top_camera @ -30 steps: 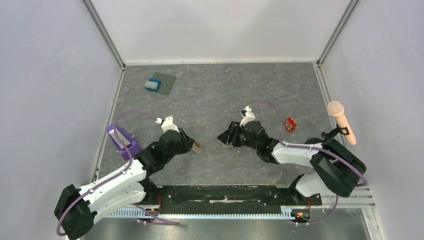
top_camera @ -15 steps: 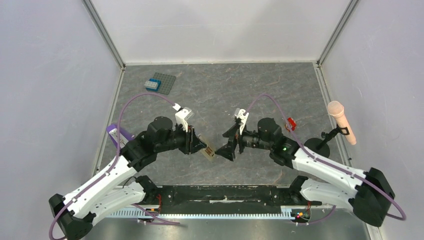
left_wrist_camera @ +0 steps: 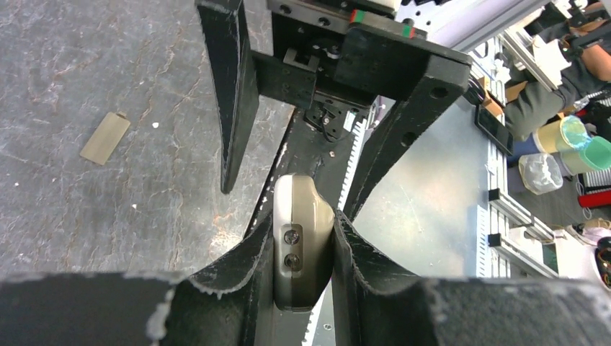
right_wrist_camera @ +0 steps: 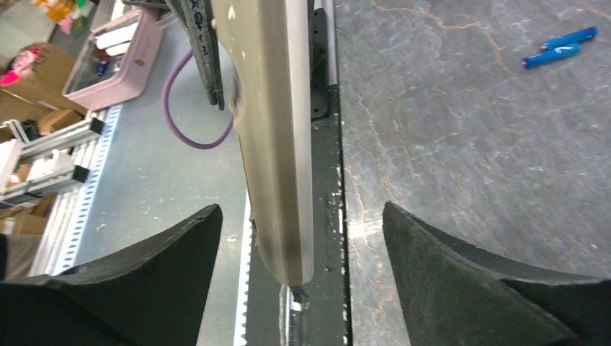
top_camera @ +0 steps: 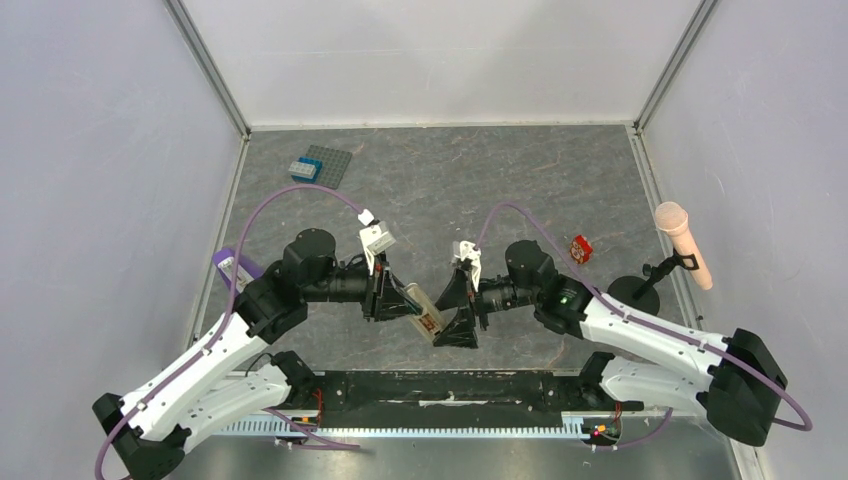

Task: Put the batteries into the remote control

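Note:
My left gripper (left_wrist_camera: 302,218) is shut on one end of the slim white remote control (left_wrist_camera: 302,245) and holds it on edge above the near part of the table. In the top view the remote control (top_camera: 424,314) points toward my right gripper (top_camera: 452,310). The right gripper (right_wrist_camera: 302,241) stands open, and the remote's free end (right_wrist_camera: 277,144) hangs between its pads without touching them. Two blue batteries (right_wrist_camera: 558,49) lie side by side on the table, far off in the right wrist view. The arms hide them in the top view.
A tan flat cover piece (left_wrist_camera: 105,137) lies on the table. A blue brick on a grey studded plate (top_camera: 320,166) sits at the back left. Also in view are a small red-and-white object (top_camera: 580,248), a pink microphone on a stand (top_camera: 683,242) and a purple object (top_camera: 235,265) at the left.
Both arms rose and swung toward the near edge. The left gripper carried the remote up and right. The right gripper opened wide and came round the remote's free end.

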